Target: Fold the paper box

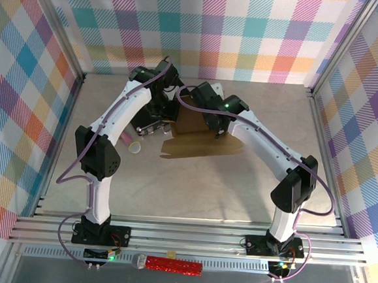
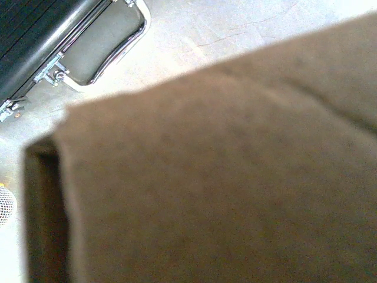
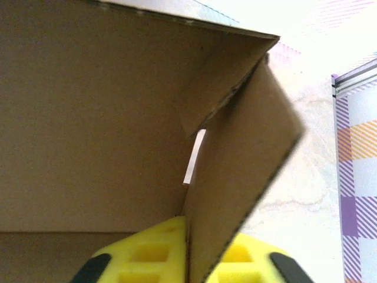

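Observation:
The paper box (image 1: pixel 195 141) is brown cardboard, partly raised, lying mid-table between both arms. My right gripper (image 1: pixel 215 127) reaches into it from the right. In the right wrist view its yellow fingers (image 3: pixel 156 250) stand on either side of an upright side flap (image 3: pixel 241 153), pressed close against it, so my right gripper (image 3: pixel 206 231) is shut on that flap. The box's inner wall (image 3: pixel 100 118) rises behind. My left gripper (image 1: pixel 167 117) is at the box's left edge. In the left wrist view blurred cardboard (image 2: pixel 224 177) covers the fingers, so any hold is hidden.
A black case (image 2: pixel 35 29) with a metal handle (image 2: pixel 118 53) lies just left of the box, under the left arm (image 1: pixel 122 120). A small cup (image 1: pixel 136 148) and a pink item (image 1: pixel 127 137) sit near it. A red glittery bar (image 1: pixel 174 265) lies on the front rail. Aluminium posts frame the checked walls.

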